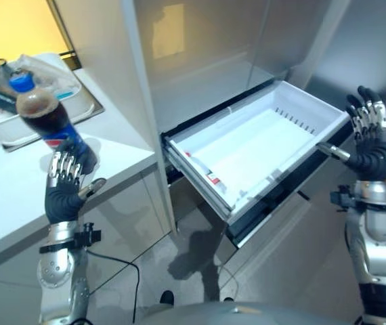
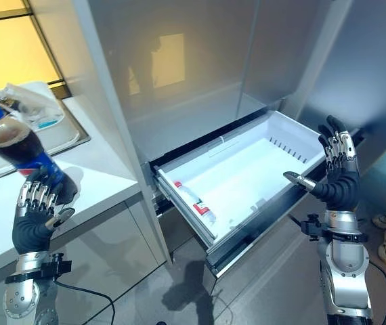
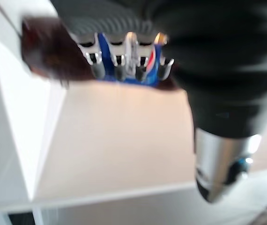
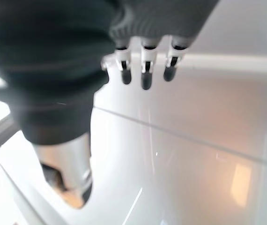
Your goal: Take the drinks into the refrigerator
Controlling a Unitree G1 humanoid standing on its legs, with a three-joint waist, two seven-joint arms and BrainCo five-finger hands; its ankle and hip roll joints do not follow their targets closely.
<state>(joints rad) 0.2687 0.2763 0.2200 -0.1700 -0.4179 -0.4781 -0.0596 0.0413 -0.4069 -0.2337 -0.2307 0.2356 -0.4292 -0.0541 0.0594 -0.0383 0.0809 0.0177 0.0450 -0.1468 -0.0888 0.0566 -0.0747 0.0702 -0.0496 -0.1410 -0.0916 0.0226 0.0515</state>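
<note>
Cola bottle [image 1: 45,115], standing on the counter behind the left hand's [image 1: 66,177] open fingers at nine o'clock, could clip the drawer's [image 1: 247,145] front wall when carried across (another bottle [image 2: 195,202] lies inside), while the right hand [image 1: 369,135] hangs at three o'clock, fingers apart.

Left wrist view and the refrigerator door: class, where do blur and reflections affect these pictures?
Left wrist view: the cola bottle and left hand are smeared. Right eye view: a pale window-shaped reflection sits on the grey refrigerator door. Right wrist view: the right hand is soft.
</note>
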